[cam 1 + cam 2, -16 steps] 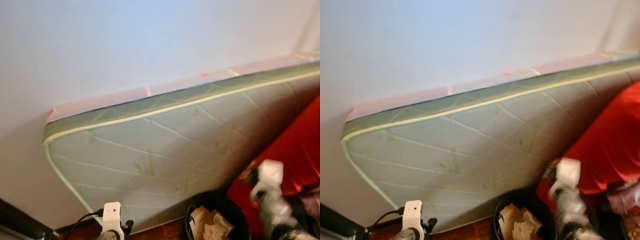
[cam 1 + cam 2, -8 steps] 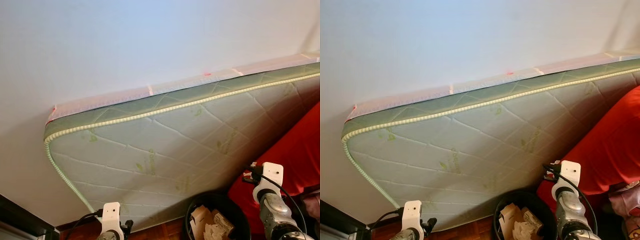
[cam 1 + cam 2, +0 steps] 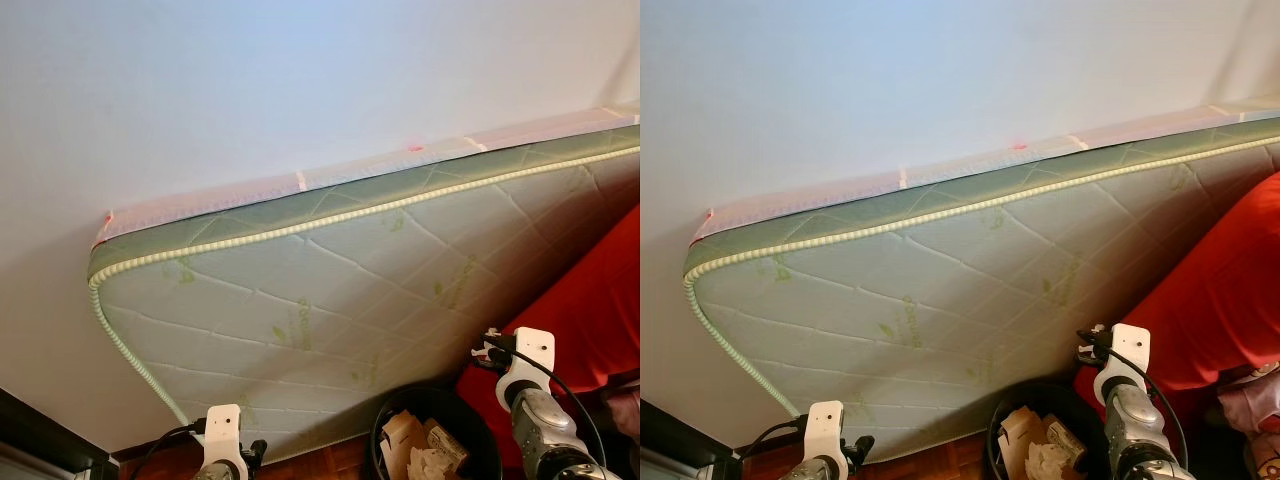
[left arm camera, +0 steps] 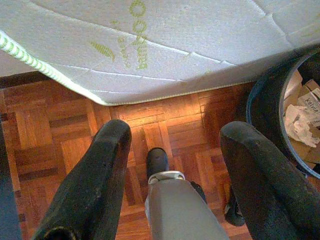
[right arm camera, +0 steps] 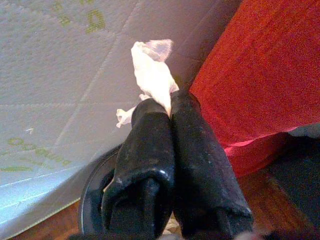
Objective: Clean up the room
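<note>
A black waste bin (image 3: 392,412) holding crumpled paper and cardboard (image 3: 415,445) stands on the floor at the foot of a leaning mattress. In the right wrist view my right gripper (image 5: 169,106) is shut on a crumpled white tissue (image 5: 152,67), which sticks out past the fingertips. The bin rim (image 5: 94,186) lies below it and to one side. My right arm (image 3: 535,415) is raised just right of the bin. In the left wrist view my left gripper (image 4: 177,131) is open with nothing between its fingers, hanging over the parquet floor (image 4: 55,125) near the bin (image 4: 264,102).
A pale green quilted mattress (image 3: 330,290) leans against the white wall (image 3: 250,80). Red fabric (image 3: 600,290) is draped at the right, close to my right arm. My own leg and foot (image 4: 165,185) are under the left gripper. A dark furniture edge (image 3: 40,435) is at the lower left.
A second ago my right arm was blurred with motion; it now holds steady, a little further left toward the bin. The left arm has not moved.
</note>
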Robot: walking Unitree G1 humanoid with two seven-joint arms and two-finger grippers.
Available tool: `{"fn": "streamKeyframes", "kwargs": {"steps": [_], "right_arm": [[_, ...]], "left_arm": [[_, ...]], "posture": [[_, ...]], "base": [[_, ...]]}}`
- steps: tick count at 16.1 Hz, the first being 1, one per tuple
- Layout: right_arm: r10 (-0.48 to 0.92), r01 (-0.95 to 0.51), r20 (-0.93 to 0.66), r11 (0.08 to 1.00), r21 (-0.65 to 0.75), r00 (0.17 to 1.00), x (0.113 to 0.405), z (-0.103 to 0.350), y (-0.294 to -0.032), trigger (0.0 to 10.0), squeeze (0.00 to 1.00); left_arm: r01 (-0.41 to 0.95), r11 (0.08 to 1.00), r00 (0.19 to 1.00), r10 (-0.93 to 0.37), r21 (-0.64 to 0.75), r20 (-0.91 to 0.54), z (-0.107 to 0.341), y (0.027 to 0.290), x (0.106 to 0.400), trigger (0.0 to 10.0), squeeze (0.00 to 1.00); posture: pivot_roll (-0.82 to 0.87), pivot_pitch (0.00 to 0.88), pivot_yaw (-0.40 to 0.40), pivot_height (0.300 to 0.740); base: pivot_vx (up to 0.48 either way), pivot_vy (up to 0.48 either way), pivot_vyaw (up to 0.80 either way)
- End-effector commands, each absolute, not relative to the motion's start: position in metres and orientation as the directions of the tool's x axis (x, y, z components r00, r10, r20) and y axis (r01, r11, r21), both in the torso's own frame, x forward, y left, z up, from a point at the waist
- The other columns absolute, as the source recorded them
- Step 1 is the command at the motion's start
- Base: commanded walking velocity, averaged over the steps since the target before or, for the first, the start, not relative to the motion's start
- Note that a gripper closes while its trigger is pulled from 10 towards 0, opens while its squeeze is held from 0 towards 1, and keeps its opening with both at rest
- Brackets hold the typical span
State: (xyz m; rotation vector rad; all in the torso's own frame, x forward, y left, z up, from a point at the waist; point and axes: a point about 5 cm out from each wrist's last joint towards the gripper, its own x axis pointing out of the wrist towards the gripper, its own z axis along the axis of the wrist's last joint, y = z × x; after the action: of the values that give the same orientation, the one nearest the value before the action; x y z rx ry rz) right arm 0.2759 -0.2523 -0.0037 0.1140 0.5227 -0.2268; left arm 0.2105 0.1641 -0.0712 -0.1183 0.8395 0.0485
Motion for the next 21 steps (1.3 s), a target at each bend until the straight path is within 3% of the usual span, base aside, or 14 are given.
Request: {"fn": "streamKeyframes", "kwargs": {"steps": [1,2,21], "right_arm": [[-0.177,0.246,-0.52,0.967,0.066,0.835,0.274,-0.006,-0.25,10.0,0.87],[-0.171,0.242,-0.527,0.968,0.067,0.832,0.274,-0.007,-0.249,10.0,1.0],[-0.029,0.162,-0.577,0.97,0.179,0.816,0.261,-0.023,-0.233,10.0,1.0]], "left_arm": [[-0.091,0.993,0.655,0.0,-0.079,-0.755,-0.073,0.166,0.208,10.0,0.0],[-0.091,0.993,0.655,0.001,-0.078,-0.755,-0.073,0.166,0.208,10.0,0.0],[-0.089,0.993,0.655,-0.001,-0.078,-0.756,-0.073,0.166,0.208,10.0,0.0]], "posture": [[0.08,0.0,0.029,0.731],[0.08,0.0,0.029,0.731],[0.08,0.0,0.03,0.731]], "base": [[0.0,0.0,0.0],[0.0,0.0,0.0],[0.0,0.0,0.0]]}}
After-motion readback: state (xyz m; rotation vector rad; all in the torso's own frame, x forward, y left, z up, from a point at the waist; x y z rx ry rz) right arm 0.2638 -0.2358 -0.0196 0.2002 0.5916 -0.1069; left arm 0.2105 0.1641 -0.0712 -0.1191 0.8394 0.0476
